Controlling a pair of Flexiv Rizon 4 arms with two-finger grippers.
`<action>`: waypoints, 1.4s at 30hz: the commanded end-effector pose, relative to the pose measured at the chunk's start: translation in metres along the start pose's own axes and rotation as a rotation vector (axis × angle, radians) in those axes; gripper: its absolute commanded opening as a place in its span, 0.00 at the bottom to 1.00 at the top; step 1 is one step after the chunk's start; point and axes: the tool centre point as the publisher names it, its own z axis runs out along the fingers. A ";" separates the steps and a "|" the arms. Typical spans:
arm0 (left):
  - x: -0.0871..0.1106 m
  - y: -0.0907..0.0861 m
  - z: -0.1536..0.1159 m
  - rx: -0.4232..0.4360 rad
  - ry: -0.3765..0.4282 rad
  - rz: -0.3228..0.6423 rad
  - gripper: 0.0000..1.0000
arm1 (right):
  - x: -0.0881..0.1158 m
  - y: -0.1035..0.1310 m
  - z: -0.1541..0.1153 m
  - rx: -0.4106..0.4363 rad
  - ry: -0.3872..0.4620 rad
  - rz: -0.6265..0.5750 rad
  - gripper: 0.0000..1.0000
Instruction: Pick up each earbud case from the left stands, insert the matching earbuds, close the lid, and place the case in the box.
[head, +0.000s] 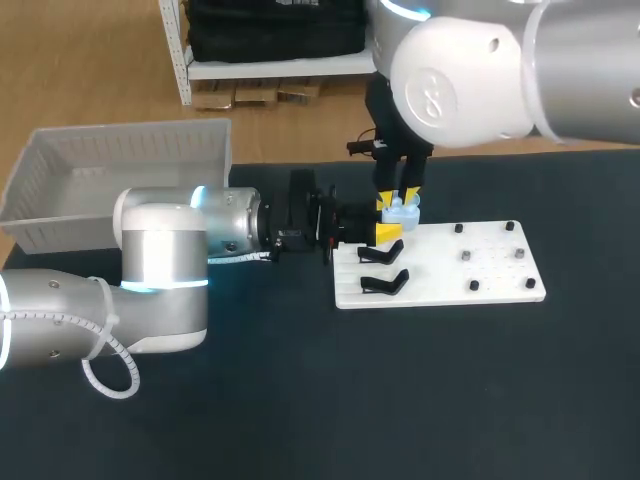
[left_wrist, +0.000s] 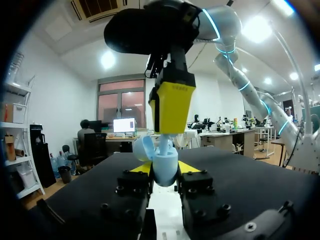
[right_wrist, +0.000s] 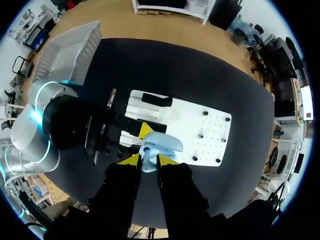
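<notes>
1. Two grippers meet at one spot. The left gripper (left_wrist: 165, 169) has its jaws drawn in and clamped on the case (left_wrist: 165, 176), with one yellow tip on each side of the lower body. The case stands upright between the fingers, with its lid (left_wrist: 143, 148) swung open to one side.
2. The right gripper (right_wrist: 149, 161) hangs directly above the left gripper, pointing down. Its fingers are nearly together and pinch what looks like a pale earbud (left_wrist: 164, 145). The lower end of the earbud is at the case mouth. Whether it is seated cannot be told.
3. The case is just under the right fingertips. It sits over the board (head: 490, 268), with the black stands (head: 383, 284) just beside the left fingers. The box (head: 60, 190) is well apart, back beside the left arm.
4. Case handling (judgement):
   - The case is small, light and rigid, with a smooth rounded shell that is likely to slip.
   - Grip it low on the body, across opposite sides, clear of the hinge and the opening.
   - Use a firm but moderate clamp, since too much squeeze on a curved shell may eject it.
5. Lid handling (judgement):
   - The hinge is the weakest part, so avoid side loads on it.
   - Close the lid by pressing its outer face down toward the body.
6. Earbud handling (judgement):
   - The earbud is very light and smooth and twists easily in a pinch.
   - Keep it aligned with its socket and release it only once it is down in the case.
</notes>
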 end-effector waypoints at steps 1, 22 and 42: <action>0.001 0.000 0.000 -0.002 -0.005 0.004 0.00 | 0.002 -0.001 0.001 0.001 -0.006 0.001 0.00; 0.001 0.000 0.000 -0.002 -0.005 0.004 0.00 | 0.000 0.000 0.001 0.002 -0.006 0.002 0.00; 0.001 0.000 0.000 -0.002 -0.005 0.004 0.00 | -0.004 0.001 0.003 0.003 -0.003 0.003 0.00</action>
